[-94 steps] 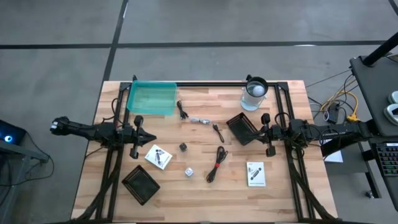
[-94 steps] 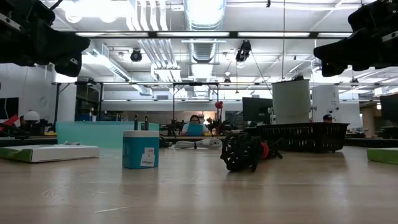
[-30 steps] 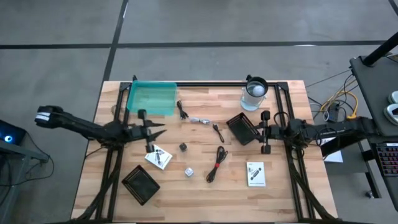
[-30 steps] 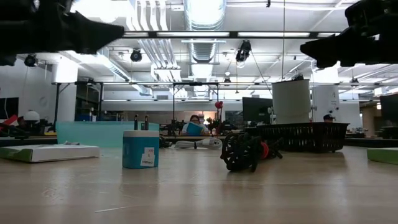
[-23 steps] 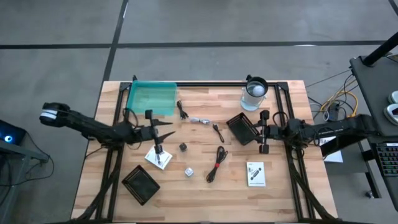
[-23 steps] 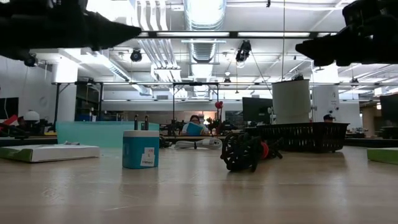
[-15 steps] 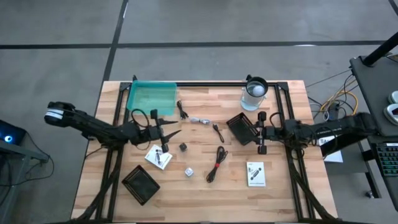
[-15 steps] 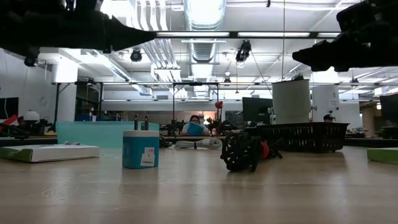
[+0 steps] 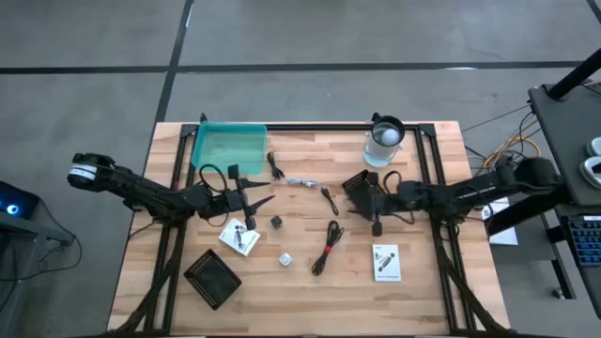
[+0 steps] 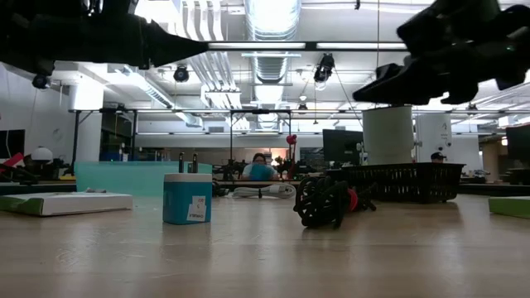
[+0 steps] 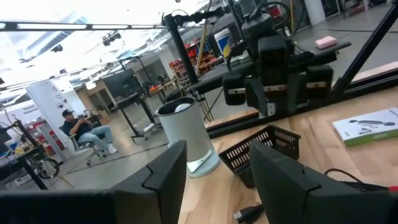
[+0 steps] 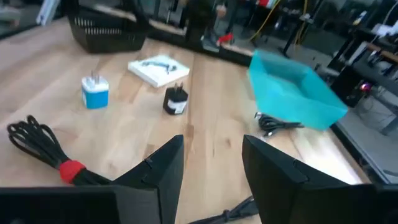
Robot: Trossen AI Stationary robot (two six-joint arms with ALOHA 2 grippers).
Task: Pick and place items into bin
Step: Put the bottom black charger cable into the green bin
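The teal bin (image 9: pixel 228 147) stands at the table's far left. Loose on the wood lie a black cable (image 9: pixel 275 167), a black-and-red cable (image 9: pixel 328 246), a black cube (image 9: pixel 277 222), a white cube (image 9: pixel 285 259) and two white packets (image 9: pixel 239 237) (image 9: pixel 386 262). My left gripper (image 9: pixel 265 199) hangs open above the table, left of the black cube, pointing toward the table's right edge. My right gripper (image 9: pixel 357 188) hangs open over a black basket (image 11: pixel 267 149), pointing toward the table's left edge. Both wrist views show a bare gap between the fingers (image 11: pixel 165 180) (image 12: pixel 155 174).
A whitish-grey cup holding a white ball (image 9: pixel 385 141) stands at the far right. A second black basket (image 9: pixel 211 279) sits at the near left. A grey cable (image 9: pixel 300 182) and a small black cable (image 9: pixel 329 197) lie mid-table. Black frame rails run along both sides.
My left gripper has gone toward the table's right edge, then kept still. My right gripper has gone toward the table's left edge, over the black basket, and tipped downward a little. Nothing on the table has moved.
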